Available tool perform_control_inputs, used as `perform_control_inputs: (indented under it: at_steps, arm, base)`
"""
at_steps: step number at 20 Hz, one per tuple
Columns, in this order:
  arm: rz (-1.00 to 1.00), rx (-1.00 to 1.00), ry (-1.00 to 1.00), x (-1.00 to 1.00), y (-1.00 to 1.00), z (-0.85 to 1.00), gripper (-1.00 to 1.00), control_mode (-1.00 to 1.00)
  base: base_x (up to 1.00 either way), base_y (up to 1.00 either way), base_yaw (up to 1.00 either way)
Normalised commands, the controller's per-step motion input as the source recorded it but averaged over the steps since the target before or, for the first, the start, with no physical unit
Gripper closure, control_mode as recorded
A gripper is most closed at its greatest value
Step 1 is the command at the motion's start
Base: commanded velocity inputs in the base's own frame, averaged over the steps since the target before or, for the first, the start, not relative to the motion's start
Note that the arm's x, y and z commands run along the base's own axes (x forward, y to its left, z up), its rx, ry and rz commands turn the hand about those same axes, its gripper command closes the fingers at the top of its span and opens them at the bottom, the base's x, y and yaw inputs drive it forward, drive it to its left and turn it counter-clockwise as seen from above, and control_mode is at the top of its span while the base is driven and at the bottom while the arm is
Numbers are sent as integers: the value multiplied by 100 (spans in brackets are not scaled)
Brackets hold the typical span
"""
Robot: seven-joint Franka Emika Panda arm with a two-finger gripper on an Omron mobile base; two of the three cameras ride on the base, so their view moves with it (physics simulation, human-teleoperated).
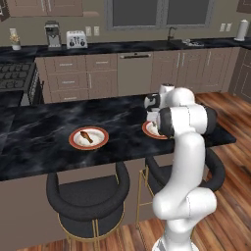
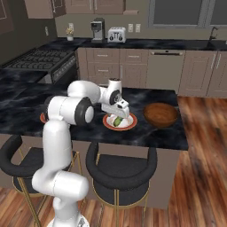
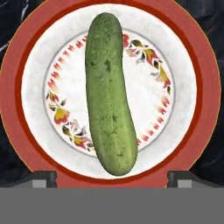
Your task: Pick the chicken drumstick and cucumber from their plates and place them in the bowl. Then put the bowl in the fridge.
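Hand view, looking straight down: gripper (image 3: 112,178) poised over the cucumber (image 3: 107,92), jaws spread wide, nothing between them, fingertips (image 3: 43,178) showing at either side of the near end of the vegetable. Not touching it yet, as far as can be told.

Cucumber lying flat on its plate (image 3: 192,109), roughly centred, long axis running up and down the hand view with a slight bend, the fatter rounded end nearest the fingers, the narrower end toward the far rim. Jaws set across that axis, so closing direction is across the narrow width. Good alignment, by the look of it.

Handling, judged: light, firm, fairly stiff, skin smooth and likely a bit slippery, round in section and so apt to roll. Best taken around the middle of its length, where the sides run nearly parallel, not at the tapering ends.

Right base view: gripper (image 2: 118,116) low over the same plate (image 2: 129,126) on the dark counter (image 2: 164,133), bowl (image 2: 161,114) just beside to the right, apart from the plate. Left base view: chicken drumstick (image 1: 86,136) lying on the other plate (image 1: 100,142), well apart.
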Motion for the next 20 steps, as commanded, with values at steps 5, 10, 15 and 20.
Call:
perform_control_inputs:
  at_steps: [5,10,15,20]
  arm:
    - [5,0,0,27,-6,-28,-100,-100]
    - [5,0,0,29,-5,-21,-100,-100]
    - [6,0,0,25,-3,-24,100,-100]
    - [6,0,0,26,-4,-29,100,-100]
  base:
    - [0,0,0]
    - [0,0,0]
    - [0,0,0]
    - [0,0,0]
